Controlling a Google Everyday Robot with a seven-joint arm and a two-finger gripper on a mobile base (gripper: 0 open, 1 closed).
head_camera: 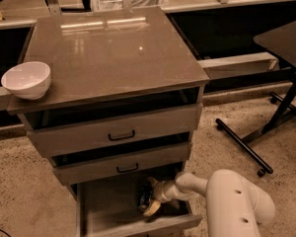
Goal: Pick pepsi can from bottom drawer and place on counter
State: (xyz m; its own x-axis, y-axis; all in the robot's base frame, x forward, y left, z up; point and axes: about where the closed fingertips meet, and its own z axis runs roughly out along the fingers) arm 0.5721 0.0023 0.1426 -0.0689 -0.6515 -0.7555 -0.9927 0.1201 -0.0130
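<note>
The bottom drawer (pixel 106 209) is pulled open under the two closed drawer fronts. The pepsi can (pixel 144 198), small and dark, lies on the drawer floor near its middle. My gripper (pixel 151 197) reaches into the drawer from the right and is right at the can, low over the floor. The white arm (pixel 234 201) fills the lower right. The counter (pixel 113 53) is the glossy grey-brown slab on top of the cabinet.
A white bowl (pixel 27 79) sits on the counter's left front corner. Two closed drawers with black handles (pixel 121 135) hang over the open drawer. A dark table with black legs (pixel 281 117) stands at the right on the speckled floor.
</note>
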